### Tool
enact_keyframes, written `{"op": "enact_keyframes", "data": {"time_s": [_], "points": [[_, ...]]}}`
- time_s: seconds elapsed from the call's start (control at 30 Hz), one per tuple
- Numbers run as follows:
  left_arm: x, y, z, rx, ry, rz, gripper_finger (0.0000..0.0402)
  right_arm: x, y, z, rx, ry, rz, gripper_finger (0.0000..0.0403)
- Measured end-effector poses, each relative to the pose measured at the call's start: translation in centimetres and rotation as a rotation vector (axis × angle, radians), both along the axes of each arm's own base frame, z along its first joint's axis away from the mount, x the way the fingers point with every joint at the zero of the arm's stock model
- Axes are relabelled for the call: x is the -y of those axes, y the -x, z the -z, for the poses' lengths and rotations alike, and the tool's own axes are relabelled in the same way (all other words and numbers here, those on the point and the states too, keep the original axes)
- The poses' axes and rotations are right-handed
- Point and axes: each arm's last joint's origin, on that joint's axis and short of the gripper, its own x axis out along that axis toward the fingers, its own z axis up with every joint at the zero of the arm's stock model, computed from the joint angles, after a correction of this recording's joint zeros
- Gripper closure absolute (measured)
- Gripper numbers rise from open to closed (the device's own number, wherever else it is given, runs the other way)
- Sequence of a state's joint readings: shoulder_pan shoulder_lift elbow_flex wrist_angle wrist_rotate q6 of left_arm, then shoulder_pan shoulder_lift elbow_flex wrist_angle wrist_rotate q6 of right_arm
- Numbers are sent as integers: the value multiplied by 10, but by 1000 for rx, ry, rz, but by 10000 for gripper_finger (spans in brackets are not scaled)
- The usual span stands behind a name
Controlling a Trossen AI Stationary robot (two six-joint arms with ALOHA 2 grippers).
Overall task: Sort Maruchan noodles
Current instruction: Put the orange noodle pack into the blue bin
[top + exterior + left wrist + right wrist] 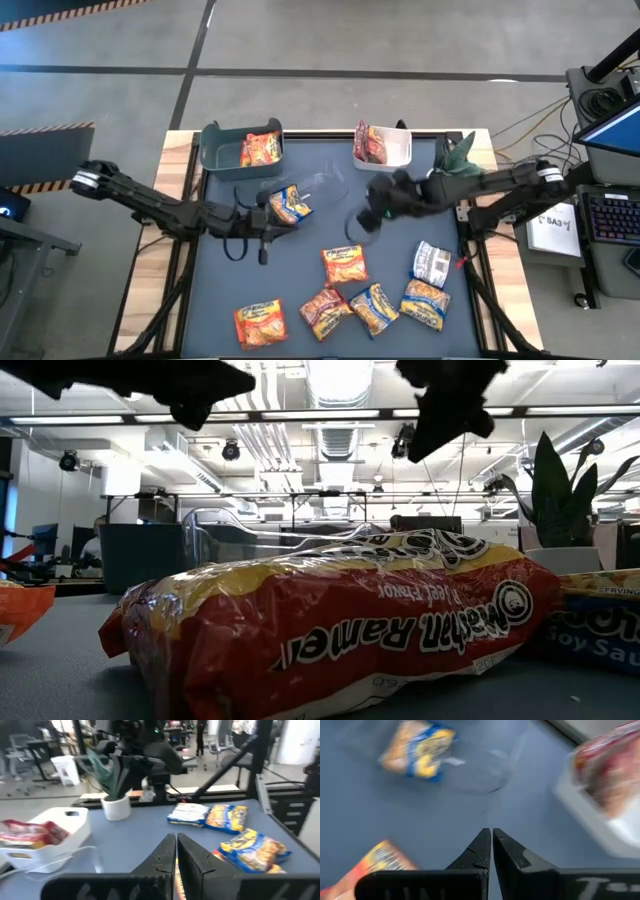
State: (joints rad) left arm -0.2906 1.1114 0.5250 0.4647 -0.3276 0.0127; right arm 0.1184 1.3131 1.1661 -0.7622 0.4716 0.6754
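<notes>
The left gripper (264, 238) and right gripper (368, 218) hovered over the middle of the table (470, 335), both with fingers closed on nothing. Most Maruchan noodles (344, 264) lay scattered near the table's front edge. More sat in the teal bin (218, 150) and white bin (396, 155) at the back edge.

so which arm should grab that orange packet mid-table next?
Probably right. The right gripper hangs shut behind the orange packet, empty. The left gripper is also shut, but sits farther off beside the blue-yellow packet. The teal bin already holds orange ones.
</notes>
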Motion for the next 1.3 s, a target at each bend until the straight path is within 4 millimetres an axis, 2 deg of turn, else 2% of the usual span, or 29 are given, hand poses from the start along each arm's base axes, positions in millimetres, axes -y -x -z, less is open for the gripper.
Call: {"op": "enact_keyframes", "data": {"time_s": [0.13,0.23,0.33,0.47,0.57,0.7,0.8,0.9,1.07,1.17,1.3], "points": [[11,-12,-18,-46,27,18,402,-23,8,18,46,0,-101,394],[16,-23,-31,-128,34,16,402,-24,14,22,67,17,-141,394],[21,-35,-34,-265,47,1,402,-23,18,26,74,26,-159,394],[35,-45,-32,-488,67,-22,402,-24,22,34,58,-11,-203,394],[50,-44,-25,-693,68,-41,402,-28,24,42,30,-28,-228,394],[75,-39,-16,-947,78,35,402,-33,25,50,25,-30,-246,394],[96,-36,-10,-1062,96,146,402,-34,22,53,67,-15,-263,394],[112,-37,-7,-1084,132,166,402,-35,18,52,129,10,-297,394],[121,-35,-1,-1140,218,167,387,-36,13,48,188,48,-345,394],[122,-33,4,-1138,251,154,363,-36,13,48,181,65,-360,394],[122,-34,9,-1104,275,163,313,-36,13,48,176,75,-370,394]]}}
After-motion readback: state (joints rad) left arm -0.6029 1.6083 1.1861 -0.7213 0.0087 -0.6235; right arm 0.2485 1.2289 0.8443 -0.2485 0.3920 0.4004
